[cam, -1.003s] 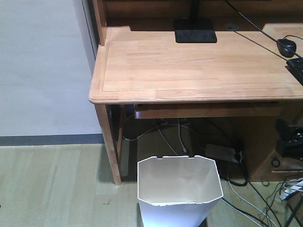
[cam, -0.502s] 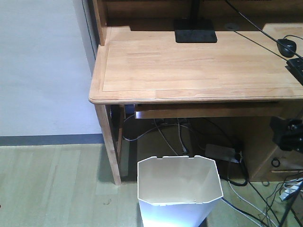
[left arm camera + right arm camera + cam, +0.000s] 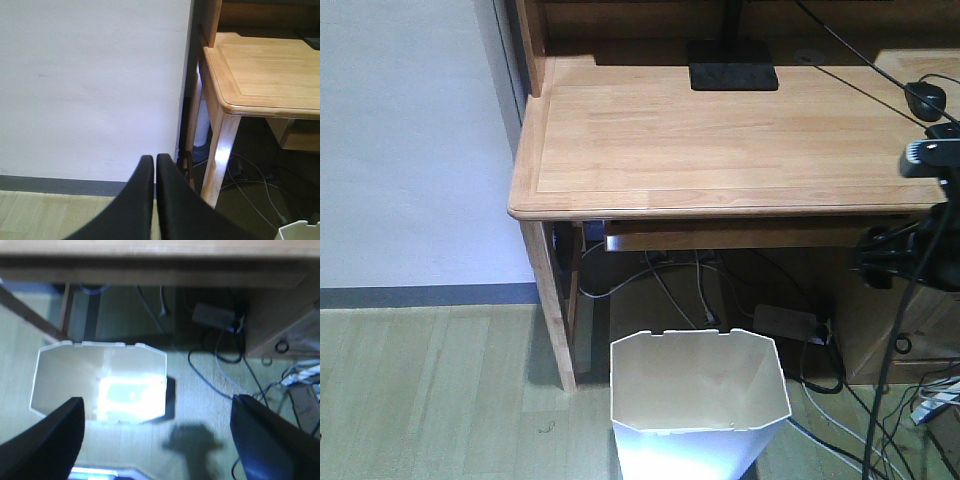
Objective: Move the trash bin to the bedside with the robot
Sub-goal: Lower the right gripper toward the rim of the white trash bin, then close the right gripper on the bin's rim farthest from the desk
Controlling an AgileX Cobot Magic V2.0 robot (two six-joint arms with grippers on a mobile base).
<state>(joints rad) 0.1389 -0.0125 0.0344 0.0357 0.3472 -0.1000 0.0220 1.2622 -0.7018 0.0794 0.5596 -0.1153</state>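
Observation:
The white trash bin (image 3: 700, 400) stands upright on the floor in front of the light wooden desk, its cream inside showing. It also shows from above in the right wrist view (image 3: 70, 375), and its rim corner shows in the left wrist view (image 3: 300, 231). My right gripper (image 3: 157, 405) is open and empty, high above the floor, with the bin below and to its left. My right arm (image 3: 915, 245) hangs at the right edge of the front view. My left gripper (image 3: 155, 159) is shut and empty, pointing at the white wall beside the desk leg. The bed is out of view.
The wooden desk (image 3: 720, 130) holds a black monitor base (image 3: 732, 72) and a mouse (image 3: 924, 97). A power strip (image 3: 788, 322) and several loose cables (image 3: 220, 355) lie under the desk. A desk leg (image 3: 552, 310) stands left of the bin.
My right arm has come down and moved left into the front view. The bin has not moved.

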